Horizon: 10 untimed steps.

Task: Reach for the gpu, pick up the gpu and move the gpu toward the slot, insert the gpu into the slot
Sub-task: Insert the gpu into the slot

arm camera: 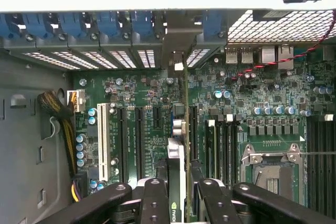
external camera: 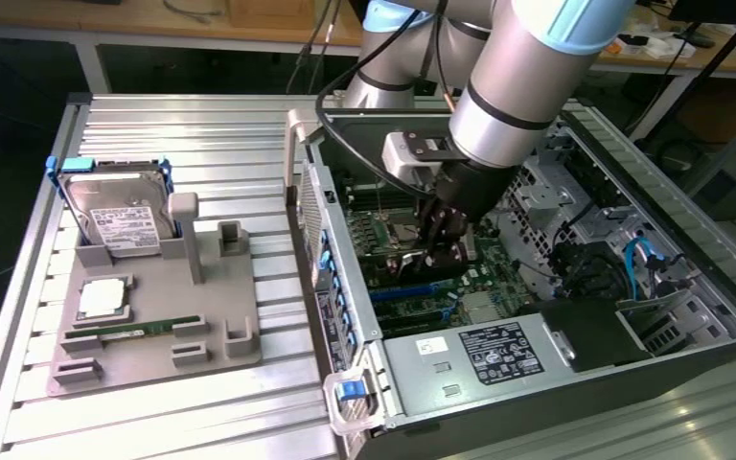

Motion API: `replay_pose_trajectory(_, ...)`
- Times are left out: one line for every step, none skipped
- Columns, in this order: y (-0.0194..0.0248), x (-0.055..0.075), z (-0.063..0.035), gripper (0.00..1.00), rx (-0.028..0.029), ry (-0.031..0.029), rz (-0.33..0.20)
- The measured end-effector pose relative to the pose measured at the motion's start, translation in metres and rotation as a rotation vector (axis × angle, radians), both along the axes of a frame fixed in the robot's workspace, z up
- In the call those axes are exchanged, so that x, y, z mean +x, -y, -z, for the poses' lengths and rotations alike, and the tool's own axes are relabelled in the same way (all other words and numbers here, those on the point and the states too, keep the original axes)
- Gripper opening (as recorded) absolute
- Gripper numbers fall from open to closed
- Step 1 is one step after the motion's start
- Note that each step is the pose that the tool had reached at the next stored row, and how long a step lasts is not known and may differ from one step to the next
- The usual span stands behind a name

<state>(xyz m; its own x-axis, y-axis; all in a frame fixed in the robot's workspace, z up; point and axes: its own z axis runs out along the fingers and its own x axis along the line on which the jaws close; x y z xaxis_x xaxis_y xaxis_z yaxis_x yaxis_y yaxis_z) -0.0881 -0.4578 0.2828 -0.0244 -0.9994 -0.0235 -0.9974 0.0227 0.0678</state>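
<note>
Exterior view: the arm reaches down into the open computer case (external camera: 675,316), which lies on the ribbed metal surface (external camera: 189,125). Its hand (external camera: 448,235) sits low over the green motherboard (external camera: 387,235), in the middle of the case. In the wrist view the hand (arm camera: 181,192) is closed narrowly on the gpu (arm camera: 177,208). One finger presses on each face, and the card stands upright on its edge, running away from the hand toward the rear wall of the case. The card's metal end bracket (arm camera: 176,40) is right at the row of blue-latched openings in that wall. The card is well away from the gray holder (external camera: 215,335) on the exterior view's left, where the hard drive (external camera: 119,225), the processor (external camera: 103,299) and the memory stick (external camera: 138,333) rest. The pick-up looks done, and the step in hand seems to be the insertion. The slot (external camera: 406,287) is hidden on the board, beneath the card and the hand. In the wrist view the card covers the line where it would go in, so I cannot tell whether its lower edge is touching the slot, partly in, or just above it. Finishing this step would call for keeping the card upright and parallel to the slot. The bracket must line up with its opening, and the press must go straight down, with no twist toward the neighbouring black sockets (arm camera: 131,140) or the processor socket (arm camera: 273,174).
</note>
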Motion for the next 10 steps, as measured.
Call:
replay_pose_trajectory(0.0, 0.0, 0.0, 0.27, 0.0, 0.0, 0.0)
replay_pose_trajectory(0.0, 0.001, 0.0001, 0.27, 0.0004, -0.0003, 0.0)
replay_pose_trajectory(0.0001, 0.002, 0.0001, 0.27, 0.0008, -0.001, 0.0)
replay_pose_trajectory(0.0001, 0.004, 0.0, 0.27, 0.0013, -0.0022, 0.0)
replay_pose_trajectory(0.0001, 0.005, 0.0, 0.27, 0.0018, -0.0031, 0.0)
replay_pose_trajectory(0.0002, 0.007, 0.0, 0.27, 0.0023, -0.0041, 0.001)
replay_pose_trajectory(0.0002, 0.008, 0.0001, 0.27, 0.0027, -0.0052, 0.001)
replay_pose_trajectory(0.0004, 0.009, 0.0002, 0.27, 0.0029, -0.0063, 0.001)
replay_pose_trajectory(0.0006, 0.01, 0.0003, 0.27, 0.0029, -0.0077, 0.002)
replay_pose_trajectory(0.0009, 0.011, 0.0008, 0.27, 0.0028, -0.0097, 0.004)
